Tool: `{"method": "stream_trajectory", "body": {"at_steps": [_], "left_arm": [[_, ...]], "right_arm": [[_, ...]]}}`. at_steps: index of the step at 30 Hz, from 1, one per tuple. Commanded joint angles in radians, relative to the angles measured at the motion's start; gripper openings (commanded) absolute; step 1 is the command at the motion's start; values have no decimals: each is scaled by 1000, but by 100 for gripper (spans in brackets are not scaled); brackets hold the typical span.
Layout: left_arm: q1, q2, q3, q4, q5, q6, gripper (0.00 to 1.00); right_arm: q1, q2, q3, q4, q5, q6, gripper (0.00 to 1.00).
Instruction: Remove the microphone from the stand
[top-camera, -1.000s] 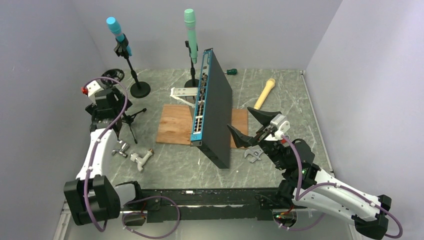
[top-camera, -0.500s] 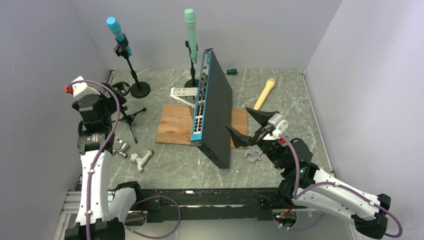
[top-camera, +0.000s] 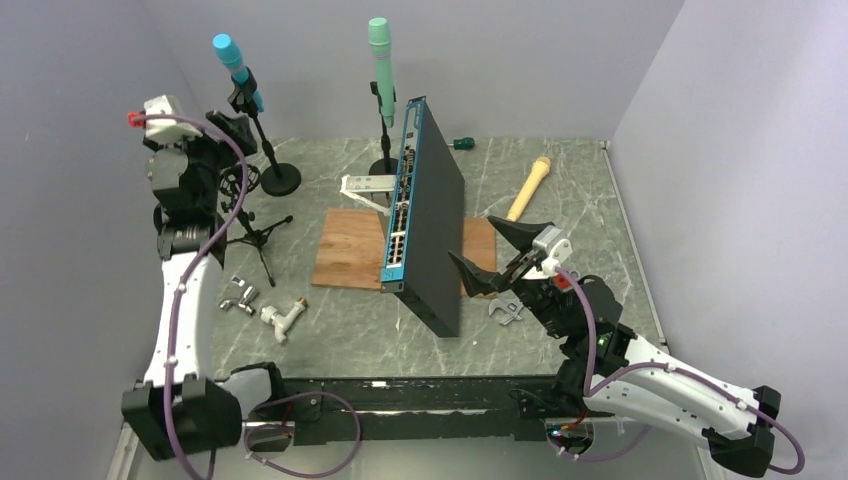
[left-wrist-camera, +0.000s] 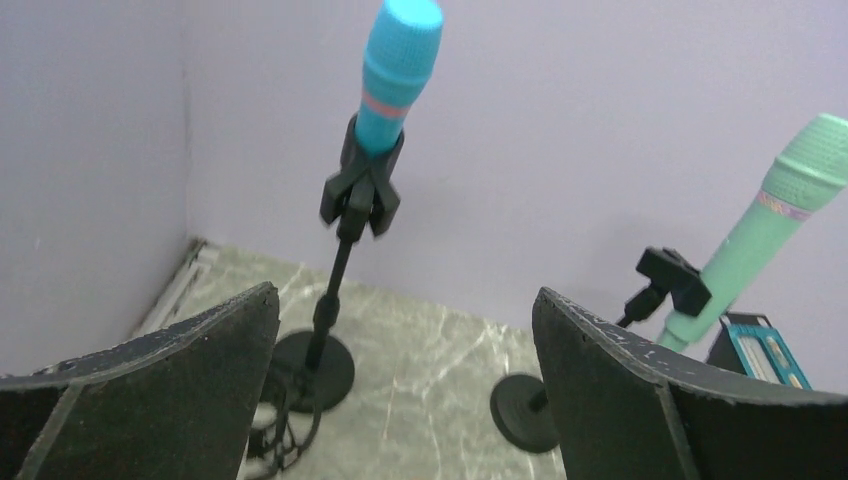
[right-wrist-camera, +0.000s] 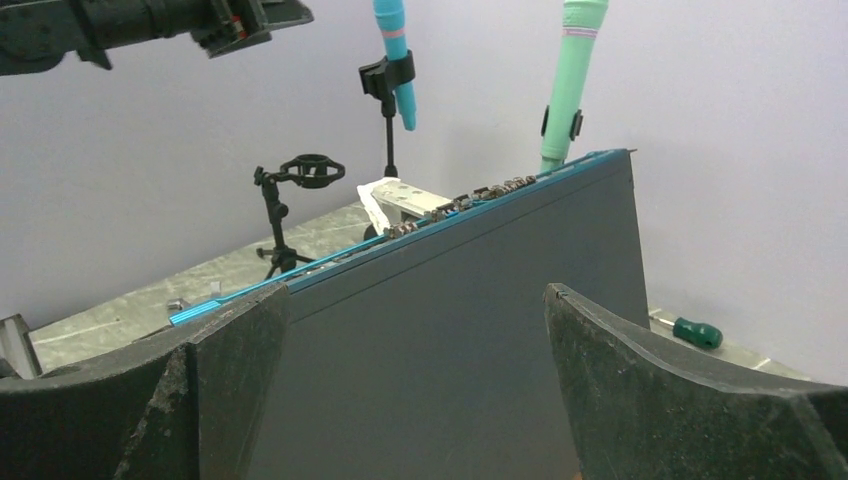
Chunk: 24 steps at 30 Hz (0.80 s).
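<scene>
Up and back the left pincer (left-wrist-camera: 405, 295) has swung since a second ago, jaws spread wide and holding nothing. It looks like lining up a grab: the blue microphone (left-wrist-camera: 398, 70) stands ahead and above it, clipped in its stand (left-wrist-camera: 335, 280). The right pincer (right-wrist-camera: 415, 290) gapes empty too, facing the upright switch (right-wrist-camera: 450, 330).

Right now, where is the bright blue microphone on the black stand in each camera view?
Top external: the bright blue microphone sits at the upper left, tilted.
Left wrist: top centre.
Right wrist: top edge, left of centre.
Shared landmark: the mint-green microphone stands to its right in all three.
</scene>
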Motion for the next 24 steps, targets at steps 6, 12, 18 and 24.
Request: {"method": "stream_trajectory", "body": {"at_steps": [6,12,18,24], "left_arm": [[2,366,280,291,48,102,99],[2,597,469,345,43,158,100],[-1,767,613,413,48,184,99],[-22,908,798,368,-22,272,78]], "right_arm": [[-4,-10,-16,57,43,-15,99],[-10,26,-2,43,45,-21,99],[-19,35,-11,58,62,-29,99],[-33,72,-4,56,61,-29,99]]}}
